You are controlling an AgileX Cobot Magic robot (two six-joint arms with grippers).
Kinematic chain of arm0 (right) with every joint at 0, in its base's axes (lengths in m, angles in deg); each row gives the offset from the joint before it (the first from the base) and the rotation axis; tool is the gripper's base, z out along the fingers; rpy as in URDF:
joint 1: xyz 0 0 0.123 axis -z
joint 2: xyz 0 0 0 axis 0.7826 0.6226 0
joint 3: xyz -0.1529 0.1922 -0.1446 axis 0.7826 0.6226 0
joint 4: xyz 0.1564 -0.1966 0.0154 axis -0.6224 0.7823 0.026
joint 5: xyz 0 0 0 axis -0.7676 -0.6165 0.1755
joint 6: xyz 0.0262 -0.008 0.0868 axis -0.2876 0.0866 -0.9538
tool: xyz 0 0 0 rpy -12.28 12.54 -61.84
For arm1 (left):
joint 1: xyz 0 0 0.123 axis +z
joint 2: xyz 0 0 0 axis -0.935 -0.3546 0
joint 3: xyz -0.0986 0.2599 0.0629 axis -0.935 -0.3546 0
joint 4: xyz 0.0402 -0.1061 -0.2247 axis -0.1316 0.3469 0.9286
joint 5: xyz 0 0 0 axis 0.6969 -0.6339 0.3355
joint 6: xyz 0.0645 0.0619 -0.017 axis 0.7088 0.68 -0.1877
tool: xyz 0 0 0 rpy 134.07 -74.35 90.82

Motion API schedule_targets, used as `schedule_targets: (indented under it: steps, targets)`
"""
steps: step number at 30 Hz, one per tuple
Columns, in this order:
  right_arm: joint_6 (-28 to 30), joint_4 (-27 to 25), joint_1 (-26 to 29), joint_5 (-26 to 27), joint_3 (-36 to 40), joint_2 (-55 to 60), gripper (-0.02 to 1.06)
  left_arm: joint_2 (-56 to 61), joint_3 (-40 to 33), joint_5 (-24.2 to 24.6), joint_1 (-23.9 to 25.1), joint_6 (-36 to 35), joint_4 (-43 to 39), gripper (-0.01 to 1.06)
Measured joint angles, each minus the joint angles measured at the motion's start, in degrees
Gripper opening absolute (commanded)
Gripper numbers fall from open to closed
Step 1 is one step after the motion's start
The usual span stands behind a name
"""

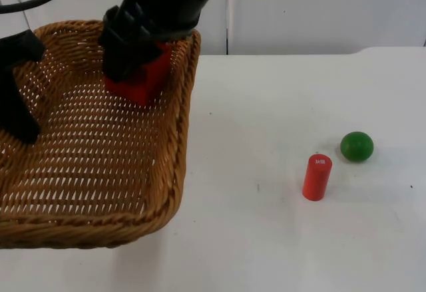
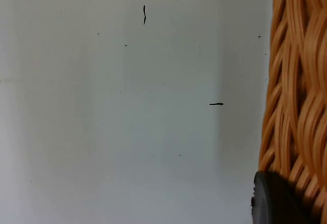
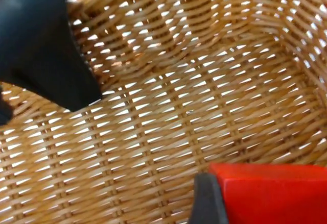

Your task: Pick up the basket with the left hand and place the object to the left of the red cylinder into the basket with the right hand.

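Top view: the right gripper (image 1: pixel 136 72) is hanging inside the basket (image 1: pixel 100 172), jaws clamped on the red block (image 1: pixel 143 82), just above the far weave, so release is straight down. The left gripper (image 1: pixel 16 116) is gripping the basket's left rim, jaws closed on it. The red cylinder (image 1: pixel 317 177) is standing on the desk (image 1: pixel 266 239).

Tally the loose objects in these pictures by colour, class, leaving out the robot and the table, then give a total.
Red: 2 (red block held over the basket, red cylinder)
Green: 1 (green ball)
Tan: 1 (wicker basket)
Total: 4
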Motion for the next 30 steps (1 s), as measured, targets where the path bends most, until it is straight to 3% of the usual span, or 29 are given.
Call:
schedule_targets:
  steps: [3, 7, 8, 9, 11, 12, 15, 30]
  targets:
    - [0.0, 0.0, 0.0, 0.0, 0.0, 0.25, 0.06, 0.0, 0.0, 0.0, 0.0, 0.0, 0.0, 0.0]
    - [0.11, 0.0, 0.0, 0.0, 0.0, 0.38, 0.32, 0.0, 0.0, 0.0, 0.0, 0.0, 0.0, 0.0]
    - [0.11, 0.0, 0.0, 0.0, 0.0, 0.38, 0.32, 0.0, 0.0, 0.0, 0.0, 0.0, 0.0, 0.0]
    - [0.11, 0.0, 0.0, 0.0, 0.0, 0.48, 0.46, 0.0, 0.0, 0.0, 0.0, 0.0, 0.0, 0.0]
    - [0.11, 0.0, 0.0, 0.0, 0.0, 0.48, 0.63, 0.0, 0.0, 0.0, 0.0, 0.0, 0.0, 0.0]
    - [0.11, 0.0, 0.0, 0.24, 0.0, 0.48, 0.63, 0.0, 0.0, 0.0, 0.0, 0.0, 0.0, 0.0]
    - [0.11, 0.0, 0.0, 0.87, 0.0, 0.48, 0.79, 0.0, -0.11, 0.0, 0.0, 0.0, -0.47, 0.0]
    - [0.11, 1.05, 0.0, -1.28, 0.0, 0.48, 0.82, 0.0, -0.11, 0.0, 0.0, 0.0, -0.56, 0.0]
